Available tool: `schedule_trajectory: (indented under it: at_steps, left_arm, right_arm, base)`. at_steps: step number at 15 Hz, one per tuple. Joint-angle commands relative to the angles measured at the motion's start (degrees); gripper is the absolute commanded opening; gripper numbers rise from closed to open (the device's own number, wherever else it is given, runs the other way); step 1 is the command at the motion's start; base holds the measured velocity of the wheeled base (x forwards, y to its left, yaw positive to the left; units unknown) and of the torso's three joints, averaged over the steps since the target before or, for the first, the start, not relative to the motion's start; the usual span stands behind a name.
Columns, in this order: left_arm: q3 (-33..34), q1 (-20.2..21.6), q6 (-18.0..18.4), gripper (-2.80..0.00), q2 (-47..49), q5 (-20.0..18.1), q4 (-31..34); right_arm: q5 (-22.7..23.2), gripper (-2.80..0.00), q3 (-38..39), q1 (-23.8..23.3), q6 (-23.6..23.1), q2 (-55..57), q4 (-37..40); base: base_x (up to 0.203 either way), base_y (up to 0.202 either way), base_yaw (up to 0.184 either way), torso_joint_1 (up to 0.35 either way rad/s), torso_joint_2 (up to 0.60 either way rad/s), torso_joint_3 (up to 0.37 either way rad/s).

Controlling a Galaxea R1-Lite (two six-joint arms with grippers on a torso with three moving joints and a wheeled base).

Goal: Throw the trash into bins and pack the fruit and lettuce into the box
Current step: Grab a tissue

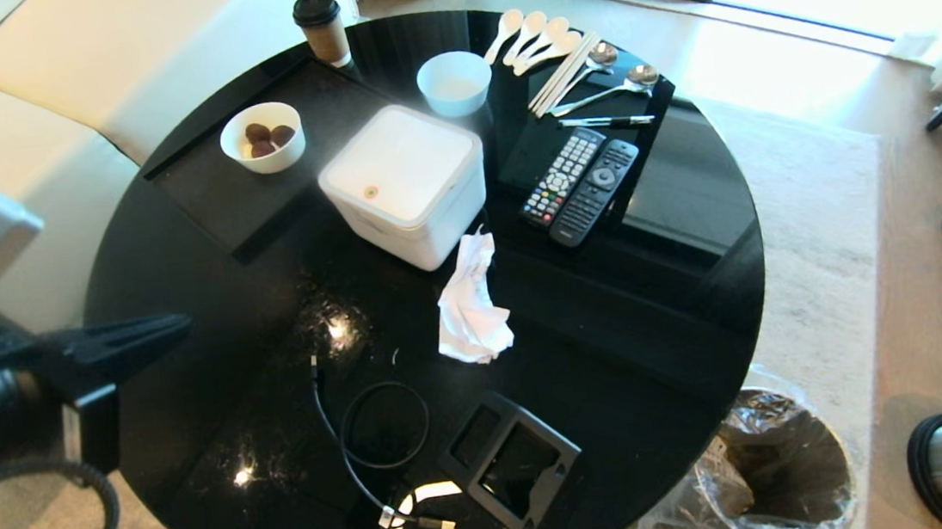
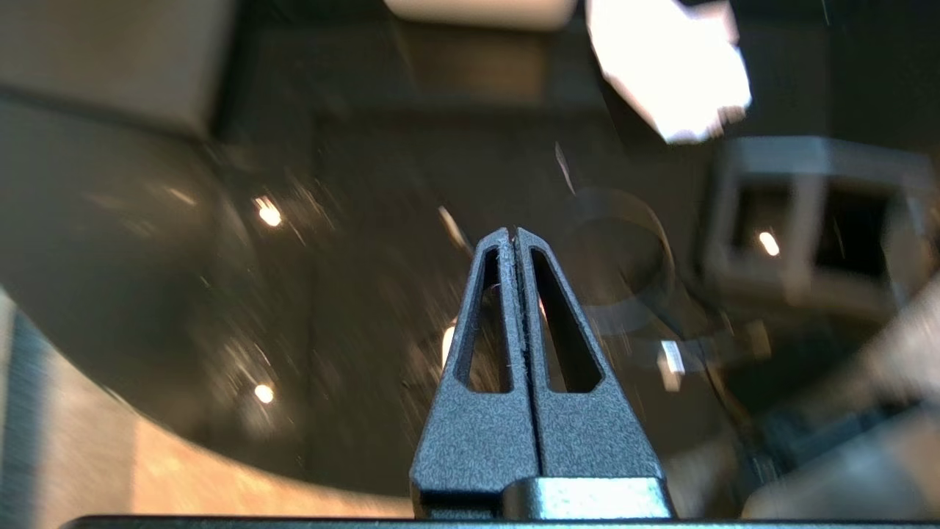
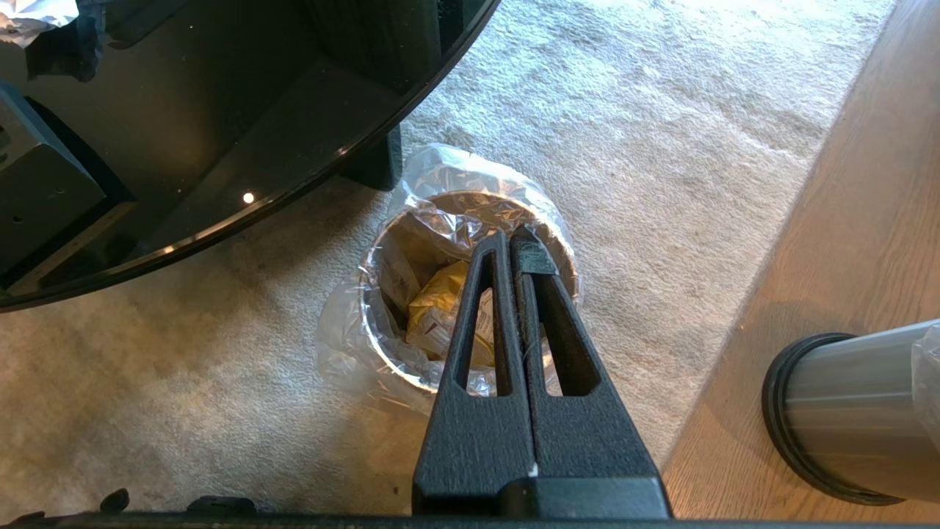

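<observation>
1. While its two fingers are pressed flat together with nothing between them, the left gripper (image 1: 175, 327) hangs over the near-left part of the round black table (image 1: 177, 267), pointing toward the middle.
2. Ahead of its tips and a little to the right lies the crumpled white tissue (image 1: 470, 303), flat on the glass.
3. Farther beyond the tips, just past the tissue, stands the white box (image 1: 403, 185) with its lid down.
4. Nearer the robot and right of the left gripper sit a looped black cable (image 1: 368, 447) and the black square tray (image 1: 511, 459).
5. Off the table, the right gripper (image 3: 510, 239) is likewise clenched on nothing; directly below its tips stands a lined bin (image 3: 440, 213) on the carpet, with the gold-yellow wrapper (image 3: 437, 305) inside.
6. Right of that gripper, a second steel bin (image 3: 852, 411) lies on the wooden floor.
</observation>
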Motion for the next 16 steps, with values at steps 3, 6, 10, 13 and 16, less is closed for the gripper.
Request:
schedule_trajectory:
  at_steps: [3, 6, 10, 13, 16]
  left_arm:
    - [15.2, 1.3, 0.0, -2.8, -14.9, -3.4, 0.0]
    - [25.7, 8.3, 0.1, -2.8, -26.6, -7.3, 0.0]
    - [37.5, 21.3, 0.1, -2.8, -39.8, -15.2, -0.2]
    - [42.3, 27.6, 0.0, -2.8, -47.5, -15.8, -0.3]
    - [43.5, 28.3, -1.8, -2.8, -49.0, -14.6, -1.0]
  right_arm:
    - [0.0, -2.8, 0.0, 0.0, -0.1, 0.1, 0.0]
    - [0.0, -2.8, 0.0, 0.0, -0.1, 0.1, 0.0]
    - [0.0, -2.8, 0.0, 0.0, -0.1, 0.1, 0.0]
    - [0.0, -2.8, 0.0, 0.0, -0.1, 0.1, 0.0]
    - [0.0, -2.8, 0.0, 0.0, -0.1, 0.1, 0.0]
  base:
    - [0.0, 0.0, 0.0, 0.0, 0.0, 0.0]
    - [0.0, 0.0, 0.0, 0.0, 0.0, 0.0]
    - [0.0, 0.0, 0.0, 0.0, 0.0, 0.0]
    - [0.0, 0.0, 0.0, 0.0, 0.0, 0.0]
    - [0.0, 0.0, 0.0, 0.0, 0.0, 0.0]
